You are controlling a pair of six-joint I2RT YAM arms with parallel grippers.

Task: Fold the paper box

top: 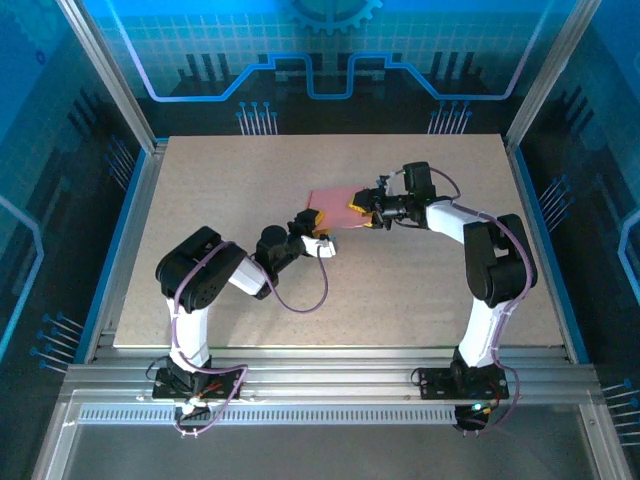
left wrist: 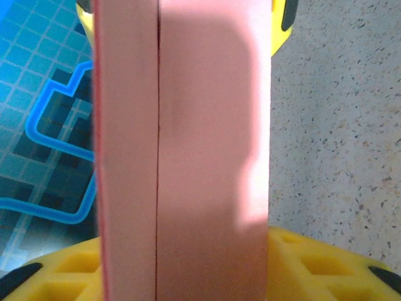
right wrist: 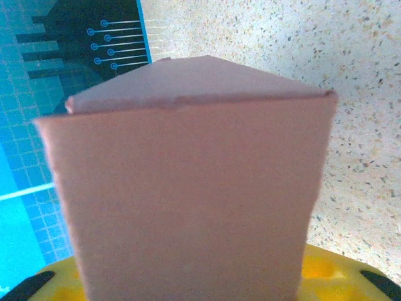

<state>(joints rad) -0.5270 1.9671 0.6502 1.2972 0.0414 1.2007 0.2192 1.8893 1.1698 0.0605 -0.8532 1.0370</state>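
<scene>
The paper box (top: 333,205) is pink and partly folded, held above the table's middle between both arms. My left gripper (top: 312,222) grips its near-left edge and my right gripper (top: 364,210) its right edge. In the left wrist view the paper box (left wrist: 188,157) stands as a tall pink panel with a dark crease down its left part, and it runs through my left gripper (left wrist: 188,263), whose yellow fingers (left wrist: 313,266) press against it. In the right wrist view the paper box (right wrist: 188,188) shows a broad face and a folded top flap, hiding most of my right gripper (right wrist: 188,282) shut on it.
The speckled beige table (top: 250,170) stretches around the box, bounded by aluminium rails (top: 300,372) at the near edge and blue patterned walls (top: 330,60) behind and at the sides.
</scene>
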